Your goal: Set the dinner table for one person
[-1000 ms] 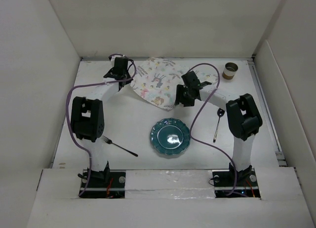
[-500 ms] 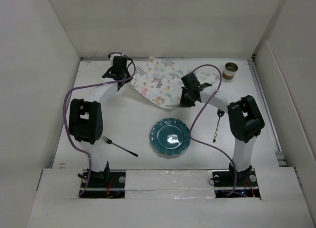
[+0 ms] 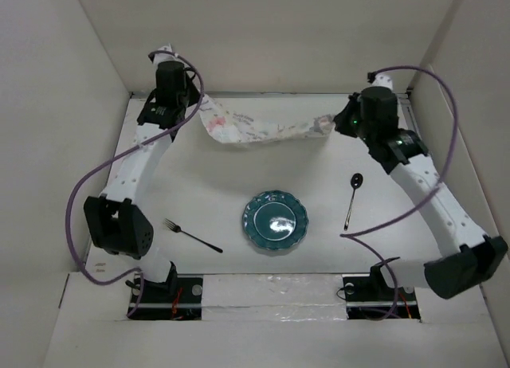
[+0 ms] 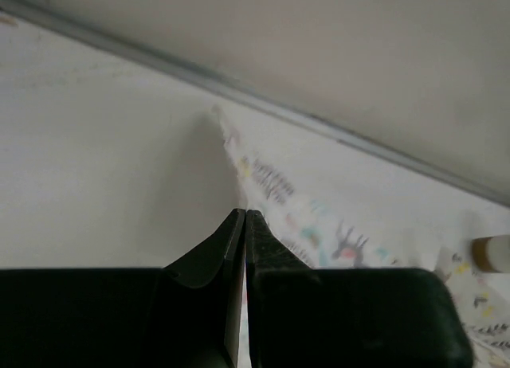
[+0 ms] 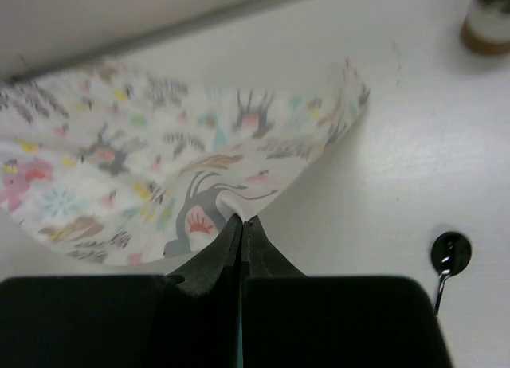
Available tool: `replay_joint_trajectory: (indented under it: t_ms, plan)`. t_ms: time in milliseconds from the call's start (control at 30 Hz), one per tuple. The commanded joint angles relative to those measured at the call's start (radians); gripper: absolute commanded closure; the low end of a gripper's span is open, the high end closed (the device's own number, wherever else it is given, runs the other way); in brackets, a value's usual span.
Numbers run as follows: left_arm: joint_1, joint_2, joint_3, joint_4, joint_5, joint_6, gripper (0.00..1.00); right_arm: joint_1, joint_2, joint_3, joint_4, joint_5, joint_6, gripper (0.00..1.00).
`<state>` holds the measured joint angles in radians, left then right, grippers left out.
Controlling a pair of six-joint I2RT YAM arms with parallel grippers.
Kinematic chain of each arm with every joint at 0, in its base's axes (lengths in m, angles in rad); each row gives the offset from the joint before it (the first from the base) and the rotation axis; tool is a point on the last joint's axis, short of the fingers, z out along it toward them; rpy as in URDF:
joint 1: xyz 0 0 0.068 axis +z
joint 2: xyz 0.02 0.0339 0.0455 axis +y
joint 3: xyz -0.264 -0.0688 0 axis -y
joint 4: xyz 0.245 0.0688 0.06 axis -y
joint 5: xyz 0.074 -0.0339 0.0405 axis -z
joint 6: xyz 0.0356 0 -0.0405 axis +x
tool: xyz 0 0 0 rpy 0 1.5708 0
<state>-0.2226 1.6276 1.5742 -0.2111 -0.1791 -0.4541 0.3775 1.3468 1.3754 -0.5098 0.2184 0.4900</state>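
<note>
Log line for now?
left hand: shut on placemat | right hand: shut on placemat | placemat: stretched between hands | plate, fork, spoon: on table

no readable text, label, brand, number or sign in any view.

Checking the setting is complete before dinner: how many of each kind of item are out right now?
floral placemat: 1
teal plate: 1
fork: 1
spoon: 1
cup: 1
Total: 5

Left gripper (image 4: 244, 215), right gripper (image 5: 241, 221): pinched closed
</note>
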Motion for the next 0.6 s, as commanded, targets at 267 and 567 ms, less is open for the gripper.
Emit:
replay_joint_trajectory:
  t_ms: [267,567]
  plan:
    - [0.008,-0.253,0.155,0.019,-0.003,-0.044,1.00,-0.173,-0.134,0.283,-0.070,-0.054,-0.100,1.00]
    - [0.019,0.069,0.439,-0.085,0.006,-0.021,1.00,-0.259,0.193,0.517,0.005,-0.189,-0.068,1.00]
